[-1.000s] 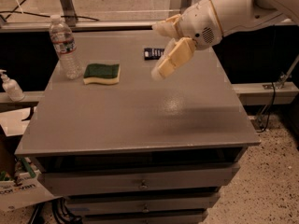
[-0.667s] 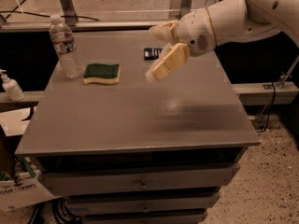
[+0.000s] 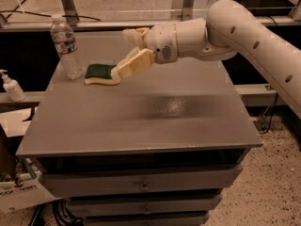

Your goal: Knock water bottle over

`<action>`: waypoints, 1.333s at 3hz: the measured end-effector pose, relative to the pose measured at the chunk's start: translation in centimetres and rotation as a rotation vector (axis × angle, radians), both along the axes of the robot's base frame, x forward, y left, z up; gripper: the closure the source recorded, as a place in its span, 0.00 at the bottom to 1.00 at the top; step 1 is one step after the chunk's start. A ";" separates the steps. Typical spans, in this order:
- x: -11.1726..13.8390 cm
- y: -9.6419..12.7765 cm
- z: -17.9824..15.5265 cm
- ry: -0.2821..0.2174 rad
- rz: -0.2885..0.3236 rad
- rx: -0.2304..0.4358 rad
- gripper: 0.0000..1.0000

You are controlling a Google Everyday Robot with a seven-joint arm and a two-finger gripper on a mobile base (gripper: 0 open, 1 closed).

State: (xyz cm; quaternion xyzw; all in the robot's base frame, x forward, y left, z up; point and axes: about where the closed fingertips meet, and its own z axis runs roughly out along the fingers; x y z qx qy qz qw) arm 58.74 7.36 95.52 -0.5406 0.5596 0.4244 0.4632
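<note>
Clear water bottle point(image 3: 66, 48) stands near table point(image 3: 141, 126) edge, hand point(image 3: 126, 51) by sponge point(image 3: 99, 73).

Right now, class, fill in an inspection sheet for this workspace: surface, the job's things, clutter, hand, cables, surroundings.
Surface: grey table top over drawers.
Job's things: water bottle upright at the back left corner, cap on.
Clutter: green sponge lying flat just right of the bottle.
Hand: hand open above the table, lower finger over the sponge's right end, apart from the bottle.
Cables: dark cable hanging right of the table.
Surroundings: white pump bottle on a ledge left of the table; printed box on the floor below.
</note>
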 end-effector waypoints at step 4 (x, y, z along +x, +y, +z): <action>5.8 12.4 -3.9 0.051 0.003 0.134 0.00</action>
